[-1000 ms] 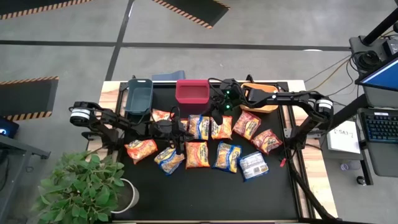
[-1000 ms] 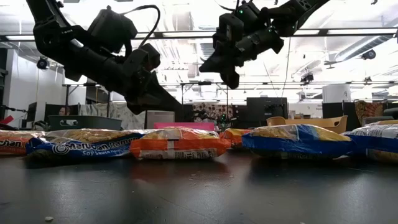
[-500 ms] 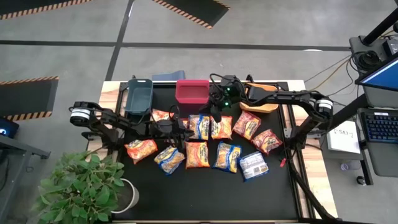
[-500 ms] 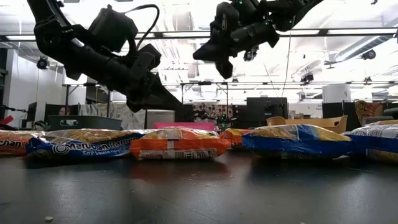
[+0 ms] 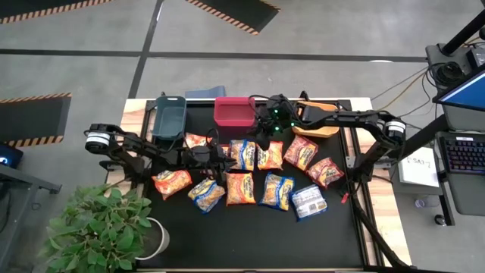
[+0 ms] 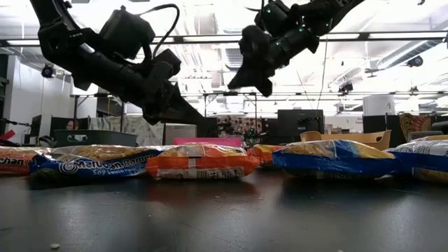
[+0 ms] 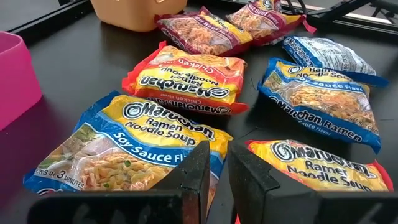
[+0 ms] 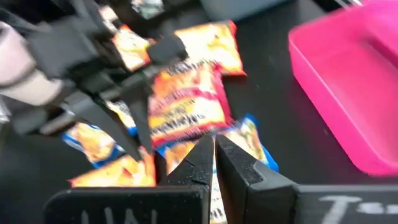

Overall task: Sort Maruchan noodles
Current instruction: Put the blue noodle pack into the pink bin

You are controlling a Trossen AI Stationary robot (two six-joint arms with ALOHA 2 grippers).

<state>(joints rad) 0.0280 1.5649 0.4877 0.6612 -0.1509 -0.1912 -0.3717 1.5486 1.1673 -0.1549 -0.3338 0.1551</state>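
Several Maruchan noodle packets lie flat on the black table [image 5: 333, 227]: orange ones [image 5: 172, 182] [image 5: 239, 188], blue-and-yellow ones [image 5: 206, 193] [image 5: 276, 189], red-orange ones [image 5: 326, 171] and a silver-white one [image 5: 308, 201]. My left gripper [image 5: 227, 157] hangs low over the packets' left part, fingers nearly together with nothing between them; a blue-and-yellow soy sauce packet [image 7: 130, 149] lies just ahead of it. My right gripper [image 6: 264, 89] is shut and empty, high above the far packets beside the red bin [image 5: 235, 112].
Three bins stand along the far edge: dark grey [image 5: 170, 117], red, and orange [image 5: 318, 121]. A potted plant [image 5: 98, 227] stands off the table's near left corner. Bare black table lies along the near edge.
My right gripper has swung in the air above the far packets, tipping up toward the left and then pointing down again, staying shut and empty. The packets have not moved.
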